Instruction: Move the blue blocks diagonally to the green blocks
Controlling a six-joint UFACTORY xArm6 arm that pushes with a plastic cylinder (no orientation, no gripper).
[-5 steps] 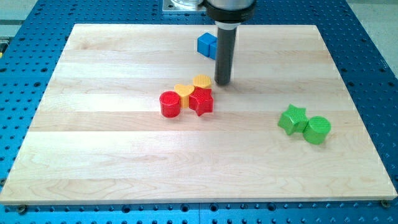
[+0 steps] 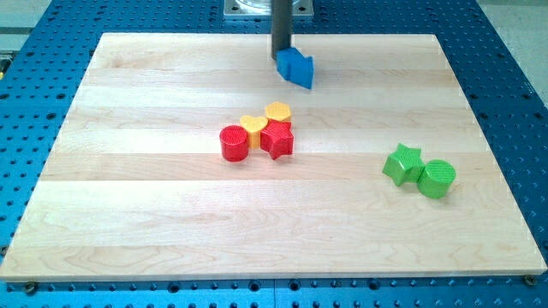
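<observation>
Now my tip (image 2: pixel 281 56) sits at the blue block's (image 2: pixel 296 68) upper-left edge, having swung round from its right; the block has shifted rightward. No hand fitted, just a rod. Green star (image 2: pixel 402 163) and green cylinder (image 2: pixel 437 178) lie together, lower right on the worktop (image 2: pixel 128 214).

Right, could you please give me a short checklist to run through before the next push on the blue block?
1. My tip is behind the blue block, at its upper-left edge: ok.
2. Push line from there aims down-right toward the green star and green cylinder: ok.
3. Path between blue and green is free of blocks: ok.
4. Red and yellow cluster sits left of that line: ok.
5. Other blue blocks in view: one more, touching it.
</observation>
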